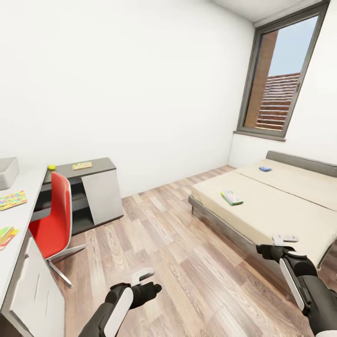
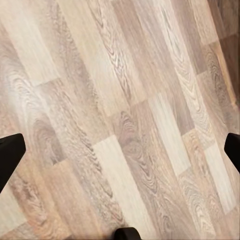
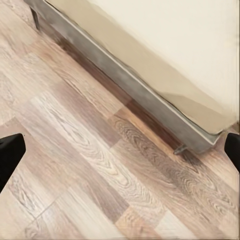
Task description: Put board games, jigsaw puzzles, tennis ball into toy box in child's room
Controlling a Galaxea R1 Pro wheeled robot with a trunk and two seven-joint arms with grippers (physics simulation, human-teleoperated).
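Two board games lie on the bed (image 1: 281, 210): a green one (image 1: 232, 197) near its middle and a blue one (image 1: 265, 169) further back. On the white desk at the left stand the grey toy box (image 1: 7, 172) and two colourful jigsaw puzzles (image 1: 12, 200) (image 1: 7, 235). The tennis ball (image 1: 51, 167) and a flat yellow board game (image 1: 82, 165) rest on the dark cabinet top beside the desk. My left gripper (image 1: 142, 276) (image 2: 120, 150) hangs open over bare floor. Beside the bed's near corner, my right gripper (image 1: 285, 238) (image 3: 120, 150) is open and empty.
A red chair (image 1: 56, 215) stands between desk and cabinet. Wooden floor (image 1: 164, 243) stretches between the desk and the bed. The bed's metal frame and leg (image 3: 177, 148) are close to my right gripper. A window (image 1: 281, 79) is set in the far right wall.
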